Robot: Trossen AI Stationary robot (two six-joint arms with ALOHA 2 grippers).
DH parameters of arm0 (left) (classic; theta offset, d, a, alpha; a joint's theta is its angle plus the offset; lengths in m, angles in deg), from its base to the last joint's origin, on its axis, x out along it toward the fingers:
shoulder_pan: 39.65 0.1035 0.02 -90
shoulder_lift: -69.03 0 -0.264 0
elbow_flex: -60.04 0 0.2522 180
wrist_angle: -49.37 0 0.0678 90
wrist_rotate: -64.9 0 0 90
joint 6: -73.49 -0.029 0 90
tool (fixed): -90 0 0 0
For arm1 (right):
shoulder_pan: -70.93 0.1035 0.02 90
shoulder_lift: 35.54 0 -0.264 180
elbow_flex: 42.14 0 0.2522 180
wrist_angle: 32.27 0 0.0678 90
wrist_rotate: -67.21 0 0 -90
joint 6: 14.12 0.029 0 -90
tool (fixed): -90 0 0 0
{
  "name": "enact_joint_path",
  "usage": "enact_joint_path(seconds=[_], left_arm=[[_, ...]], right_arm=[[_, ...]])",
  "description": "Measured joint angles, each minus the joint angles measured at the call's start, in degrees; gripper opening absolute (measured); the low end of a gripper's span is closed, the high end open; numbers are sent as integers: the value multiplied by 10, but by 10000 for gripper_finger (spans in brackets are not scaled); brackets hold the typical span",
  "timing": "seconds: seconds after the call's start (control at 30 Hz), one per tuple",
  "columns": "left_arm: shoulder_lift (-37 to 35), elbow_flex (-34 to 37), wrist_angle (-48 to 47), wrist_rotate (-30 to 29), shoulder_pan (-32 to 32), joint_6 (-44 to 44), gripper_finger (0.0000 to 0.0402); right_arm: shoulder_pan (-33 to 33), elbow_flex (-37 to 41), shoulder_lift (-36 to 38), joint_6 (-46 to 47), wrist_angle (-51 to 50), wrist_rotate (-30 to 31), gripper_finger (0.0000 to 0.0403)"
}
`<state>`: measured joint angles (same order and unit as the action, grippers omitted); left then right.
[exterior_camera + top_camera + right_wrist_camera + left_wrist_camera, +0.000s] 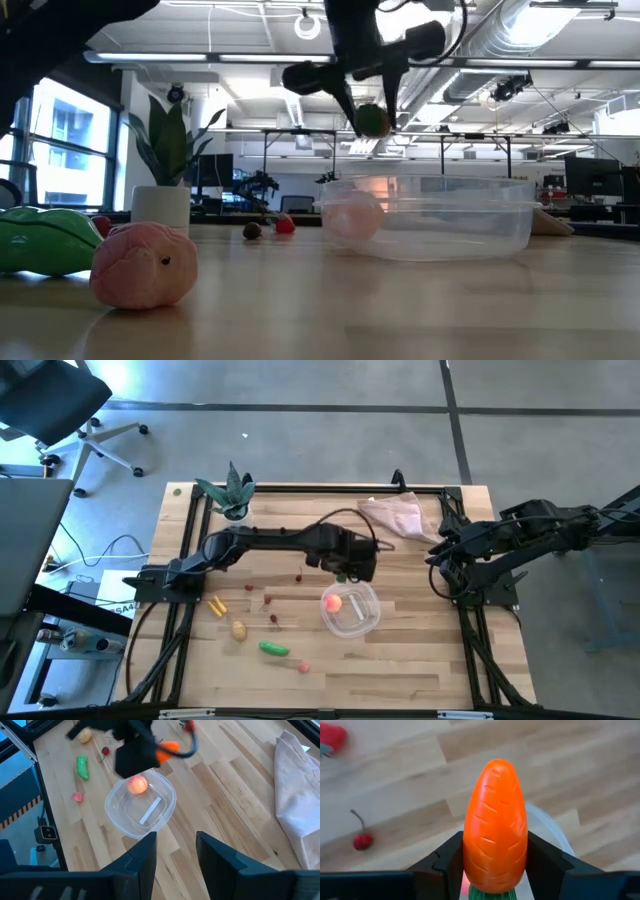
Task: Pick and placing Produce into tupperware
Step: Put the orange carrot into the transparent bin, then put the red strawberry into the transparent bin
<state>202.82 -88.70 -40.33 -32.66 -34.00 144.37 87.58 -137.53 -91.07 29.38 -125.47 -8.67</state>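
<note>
- High view: the left claw (352,572) reaches across the table (420,660) and hangs over the 11 o'clock rim of the tupperware (351,609), which sits right of the table's centre. A pink-red round piece (333,601) lies inside the tub on its 10 o'clock side. At the tub's 8 o'clock lie the green pod (274,649) and a small pink piece (304,668); at its 9 o'clock are the beige potato (239,629) and a yellow piece (216,606). A pinkish cloth (393,515) lies at the tub's 1 o'clock, a potted plant (233,494) at its 10 o'clock. The right claw (447,565) waits at the table's 3 o'clock edge.
- Low view: the left claw (368,110) hangs above the tupperware (430,215), a green tip (372,121) showing between its fingers. The pink-red round piece (353,214) shows through the clear wall. The pink piece (144,265) and green pod (40,240) lie nearest the camera, off the tub's 9 o'clock.
- Left wrist view: the claw's fingers (547,860) are closed against both sides of the orange carrot (495,845), gripping it well clear of the table. A cherry (362,840) lies on the wood below.
- Right wrist view: the right claw (175,852) holds nothing, its fingers parted with a gap between them. Beyond it sits the tupperware (141,807), the carrot (167,751) above its far rim.
</note>
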Motion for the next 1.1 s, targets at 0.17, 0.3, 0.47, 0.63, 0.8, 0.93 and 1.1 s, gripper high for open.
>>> enact_joint_path(seconds=[0.17,0.3,0.47,0.63,0.8,0.93,1.1], left_arm=[[6,3,10,-22,-27,2,172],[5,23,32,-26,-36,1,191],[5,60,82,-8,-43,3,169],[5,84,125,22,-48,18,115],[5,92,131,22,-55,34,47],[5,92,129,15,-57,48,5],[5,92,125,4,-56,46,22]], right_arm=[[0,0,0,0,0,0,130],[0,0,0,0,0,0,130],[0,0,0,0,0,0,130],[0,0,0,0,0,0,130],[0,0,0,0,0,0,130],[0,0,0,0,0,0,130],[0,0,0,0,0,0,130]])
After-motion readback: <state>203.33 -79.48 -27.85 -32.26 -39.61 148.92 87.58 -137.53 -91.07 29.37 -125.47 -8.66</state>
